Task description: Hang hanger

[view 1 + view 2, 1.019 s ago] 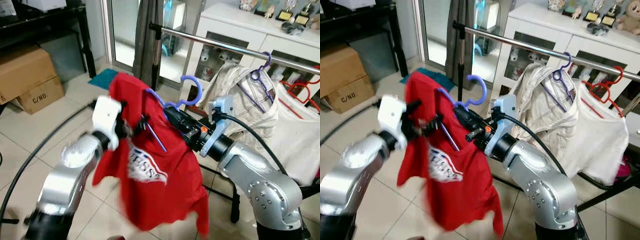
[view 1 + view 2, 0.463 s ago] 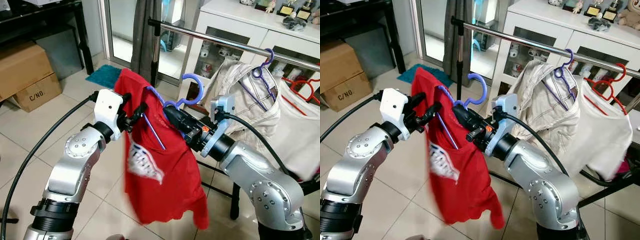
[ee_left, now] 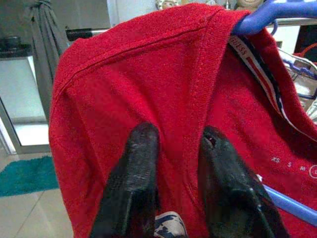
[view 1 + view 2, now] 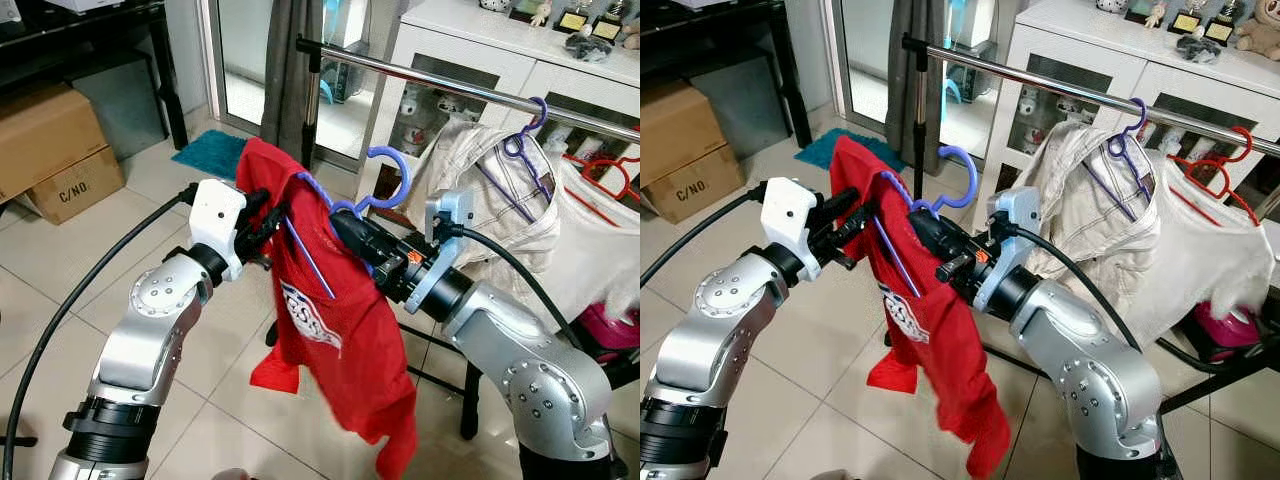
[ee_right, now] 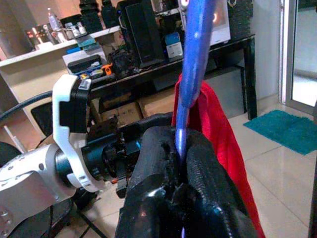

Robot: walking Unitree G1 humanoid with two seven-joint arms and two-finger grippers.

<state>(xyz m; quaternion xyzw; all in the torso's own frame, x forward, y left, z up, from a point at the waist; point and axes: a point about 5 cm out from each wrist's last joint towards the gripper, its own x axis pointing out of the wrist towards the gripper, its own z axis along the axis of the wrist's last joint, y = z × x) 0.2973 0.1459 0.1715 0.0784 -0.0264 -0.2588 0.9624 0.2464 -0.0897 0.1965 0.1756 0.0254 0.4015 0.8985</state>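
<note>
Cardboard boxes (image 4: 55,150), two stacked, at 9 o'clock beneath a black table (image 4: 90,35), the lower marked "C/NO."; teal mat (image 4: 208,155) on the tiled floor at 11 o'clock before a glass door (image 4: 245,60), with a grey curtain (image 4: 290,70) hanging beside it. White cabinet (image 4: 520,60) at 1 o'clock, trophies (image 4: 590,25) on top and small figures behind its glass. Beige garment (image 4: 495,205) on a purple hanger at 2 o'clock, white garment (image 4: 600,270) on a red hanger just beside it at 3 o'clock, pink item (image 4: 612,330) below.
</note>
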